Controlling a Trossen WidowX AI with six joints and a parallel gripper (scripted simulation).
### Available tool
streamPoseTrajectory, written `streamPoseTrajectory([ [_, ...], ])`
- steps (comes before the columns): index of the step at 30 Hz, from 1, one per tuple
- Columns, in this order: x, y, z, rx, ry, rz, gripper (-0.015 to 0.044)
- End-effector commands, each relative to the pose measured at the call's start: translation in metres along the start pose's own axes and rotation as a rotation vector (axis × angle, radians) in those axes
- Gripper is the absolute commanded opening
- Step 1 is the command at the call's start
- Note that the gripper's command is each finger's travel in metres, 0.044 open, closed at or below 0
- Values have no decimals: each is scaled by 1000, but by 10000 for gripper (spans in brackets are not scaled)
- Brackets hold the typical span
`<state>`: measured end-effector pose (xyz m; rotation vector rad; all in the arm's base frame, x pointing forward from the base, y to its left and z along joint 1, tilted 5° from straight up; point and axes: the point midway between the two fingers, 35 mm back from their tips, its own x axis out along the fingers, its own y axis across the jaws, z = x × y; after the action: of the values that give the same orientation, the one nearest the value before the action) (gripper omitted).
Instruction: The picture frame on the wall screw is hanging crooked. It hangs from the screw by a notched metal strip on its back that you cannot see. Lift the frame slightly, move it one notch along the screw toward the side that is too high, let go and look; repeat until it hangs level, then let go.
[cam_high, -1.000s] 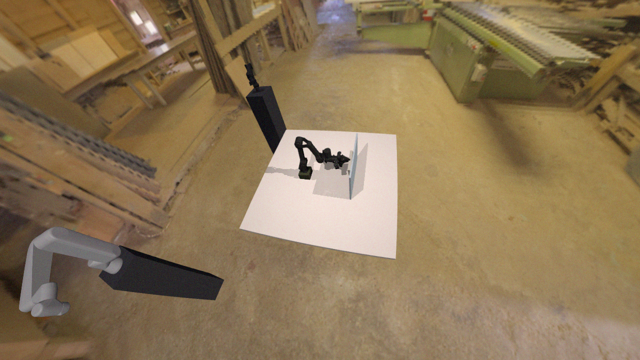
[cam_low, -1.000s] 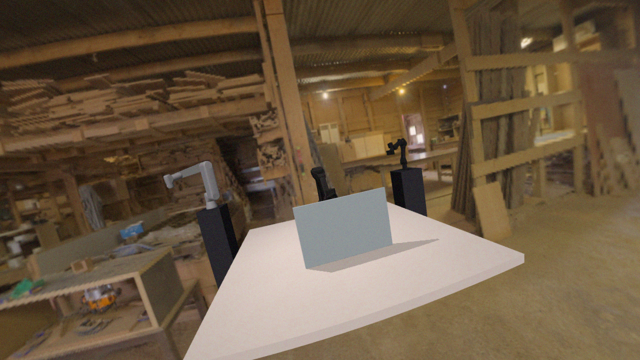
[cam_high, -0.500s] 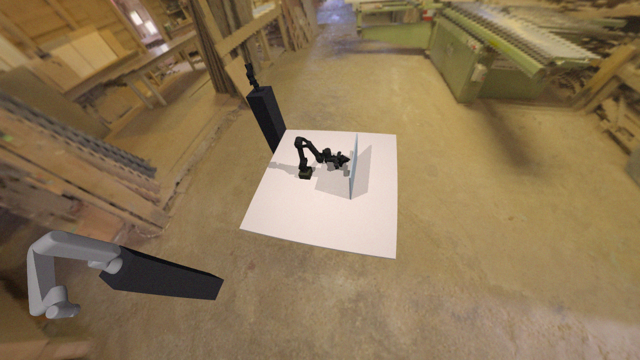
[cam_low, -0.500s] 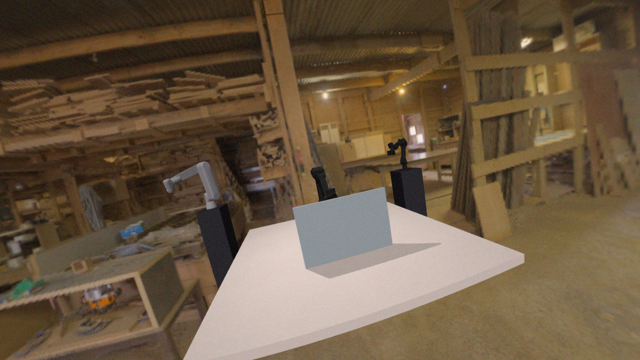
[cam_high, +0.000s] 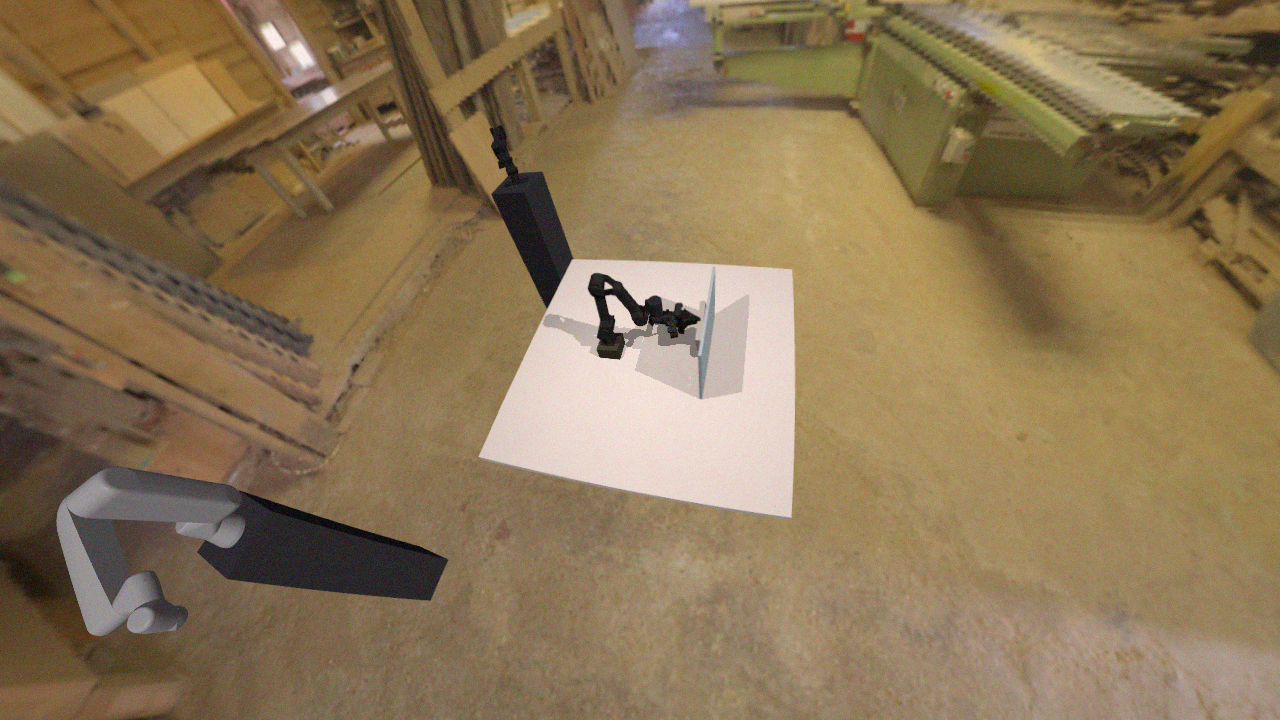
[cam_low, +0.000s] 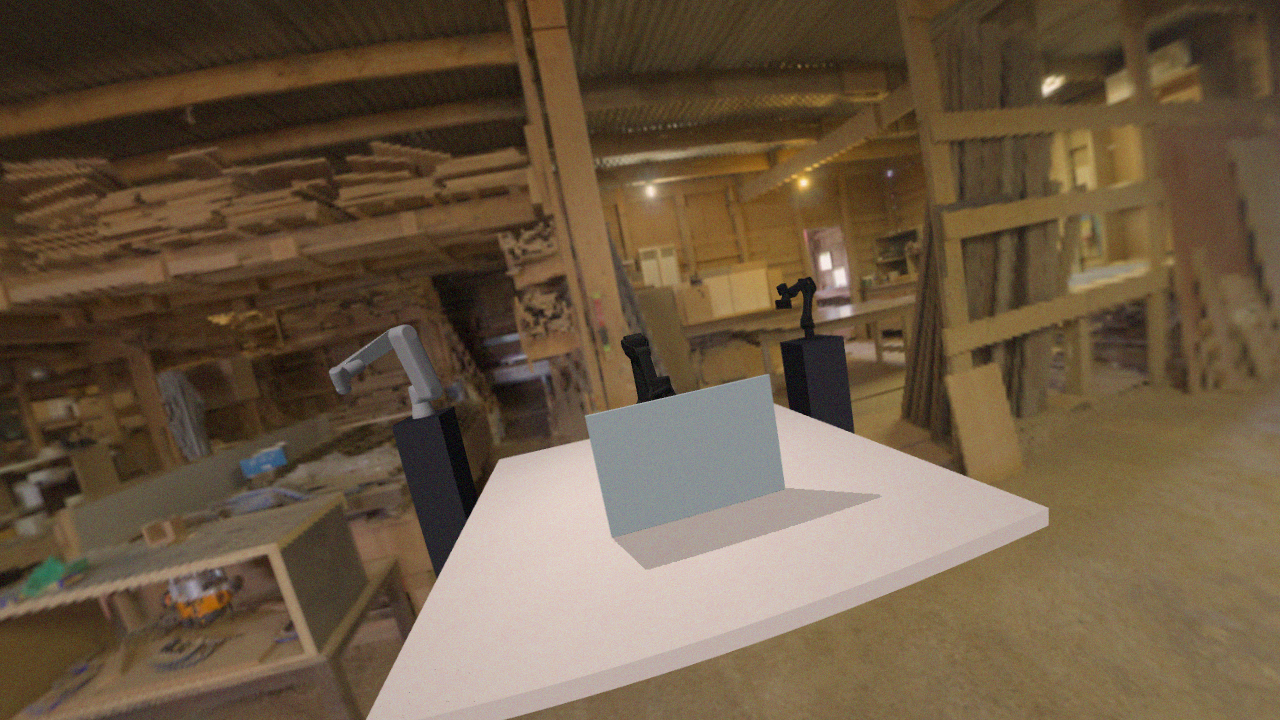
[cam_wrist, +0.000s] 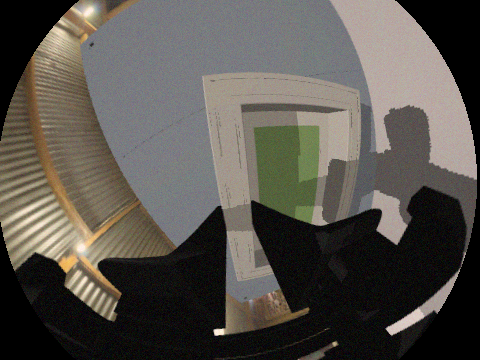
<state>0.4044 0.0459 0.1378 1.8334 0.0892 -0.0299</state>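
Note:
The picture frame (cam_wrist: 226, 140) has a pale grey border around a green picture (cam_wrist: 280, 167). It hangs on the blue-grey wall panel (cam_wrist: 160, 67) (cam_high: 707, 333) (cam_low: 684, 456), with its sides a little off the panel's edges. My gripper (cam_wrist: 236, 208) (cam_high: 690, 318) is shut on one bar of the frame, and a dark finger shows on each side of that bar in the wrist view. The screw and the notched strip are hidden behind the frame. In the exterior view the panel hides the frame, and only my arm's top (cam_low: 640, 361) shows above it.
The panel stands upright on a white table (cam_high: 626, 438) (cam_low: 626, 591). A dark pillar (cam_high: 534, 234) (cam_low: 816, 383) with a small black robot arm is at one table corner. A grey arm (cam_high: 105, 537) (cam_low: 393, 351) sits on another dark pillar (cam_low: 435, 474). Workshop floor lies all around.

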Motion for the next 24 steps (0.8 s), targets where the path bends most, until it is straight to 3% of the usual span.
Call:
streamPoseTrajectory([
  [1, 0, 4, 0, -3, -1, 12, 0],
  [24, 0, 7, 0, -3, -1, 12, 0],
])
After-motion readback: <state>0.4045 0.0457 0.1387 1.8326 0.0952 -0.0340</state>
